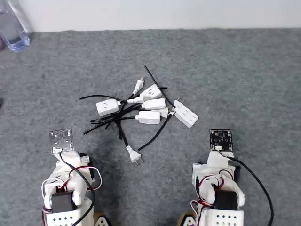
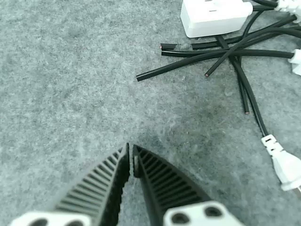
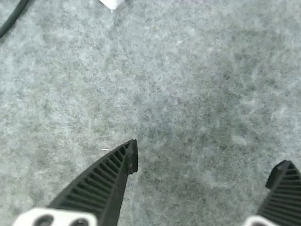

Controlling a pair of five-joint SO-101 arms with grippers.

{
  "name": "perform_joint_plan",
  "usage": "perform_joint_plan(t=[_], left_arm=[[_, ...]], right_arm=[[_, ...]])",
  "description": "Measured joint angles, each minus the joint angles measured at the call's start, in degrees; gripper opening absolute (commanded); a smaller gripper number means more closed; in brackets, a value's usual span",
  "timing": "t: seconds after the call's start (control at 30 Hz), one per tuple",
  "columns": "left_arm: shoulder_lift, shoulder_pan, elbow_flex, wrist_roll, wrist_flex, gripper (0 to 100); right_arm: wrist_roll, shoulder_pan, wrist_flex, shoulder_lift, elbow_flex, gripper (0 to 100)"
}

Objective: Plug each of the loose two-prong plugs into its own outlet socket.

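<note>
The left pincer [image 2: 131, 149] is pointing at the grey table [image 1: 244, 70], closed on nothing, while the right pincer [image 3: 207, 155] is gaping wide. Outlet sockets [image 1: 107, 107] and black cords [image 2: 188, 61] are lying tangled mid-table, with one loose plug [image 1: 135, 156] lying nearest the arms.

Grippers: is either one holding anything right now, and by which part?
Nothing is held. The left gripper is shut and empty; the right gripper is open and empty.

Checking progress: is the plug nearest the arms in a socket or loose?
Loose. The plug lies on the grey mat, both prongs bare and touching no socket.
</note>
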Motion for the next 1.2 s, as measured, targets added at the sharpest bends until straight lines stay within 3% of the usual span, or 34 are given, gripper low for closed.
perform_joint_plan(t=[0.83,1.03,1.2], left_arm=[[0.0,0.0,0.0,0.3,-0.5,2],[0.0,0.0,-0.3,0.3,-13.4,2],[0.0,-2.1,-4.5,0.3,-25.5,2]], right_arm=[[0.0,-1.9,-2.9,0.0,0.0,42.6],[0.0,-1.9,-6.0,0.0,0.0,42.6],[-0.2,-3.2,-18.3,0.1,0.0,42.6]])
